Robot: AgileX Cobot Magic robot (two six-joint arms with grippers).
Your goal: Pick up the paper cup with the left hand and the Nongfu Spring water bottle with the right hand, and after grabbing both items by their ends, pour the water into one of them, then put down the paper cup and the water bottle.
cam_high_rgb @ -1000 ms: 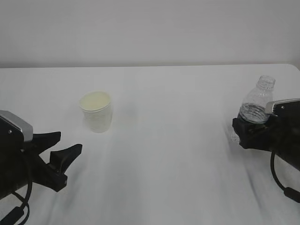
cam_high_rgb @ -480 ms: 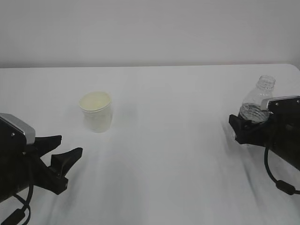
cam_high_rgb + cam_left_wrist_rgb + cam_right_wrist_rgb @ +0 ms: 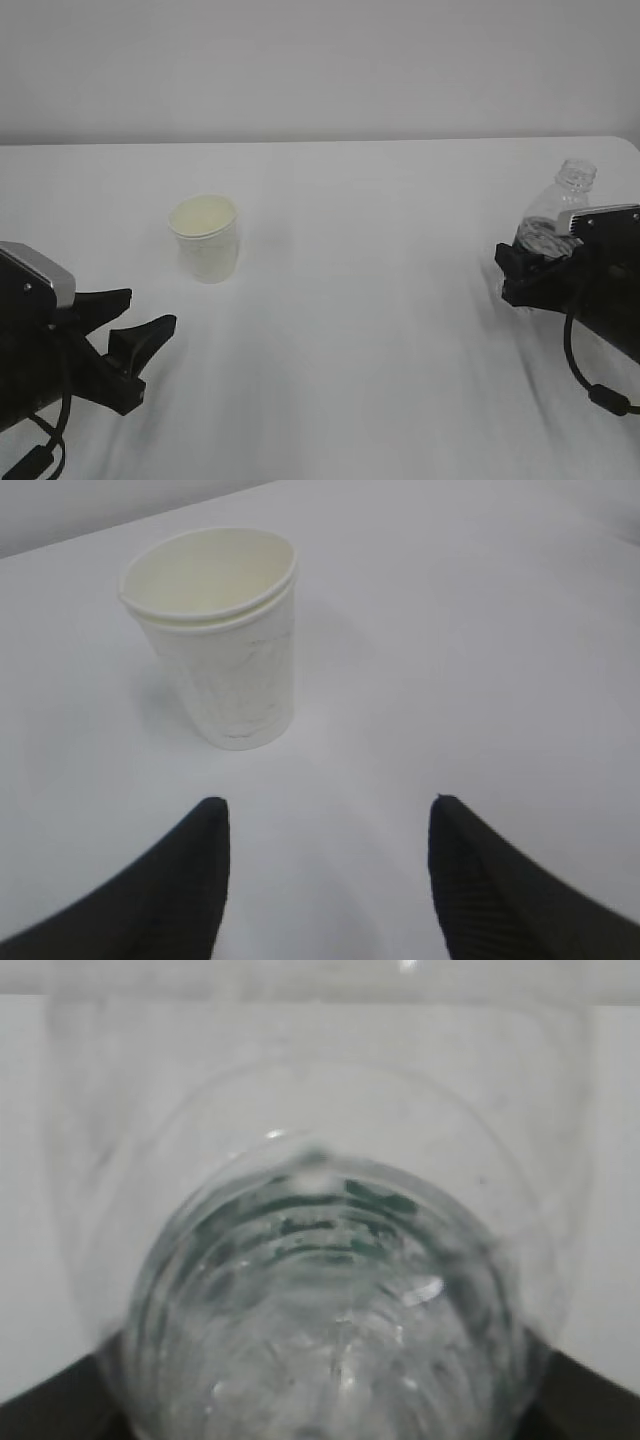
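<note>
Tilted rightward since before, clear capless bottle (image 3: 556, 215) sits between right fingers (image 3: 512, 272); left fingers (image 3: 210, 870) apart.

This looks like a robotics test bench in a lab rather than a home or shop. A plain white tabletop (image 3: 380, 200) runs back to a bare, pale grey wall (image 3: 320, 60), with no decoration or furniture in view. Two black robot arms with exposed cables reach in from the near corners, the left arm (image 3: 40, 340) and the right arm (image 3: 590, 290).
</note>
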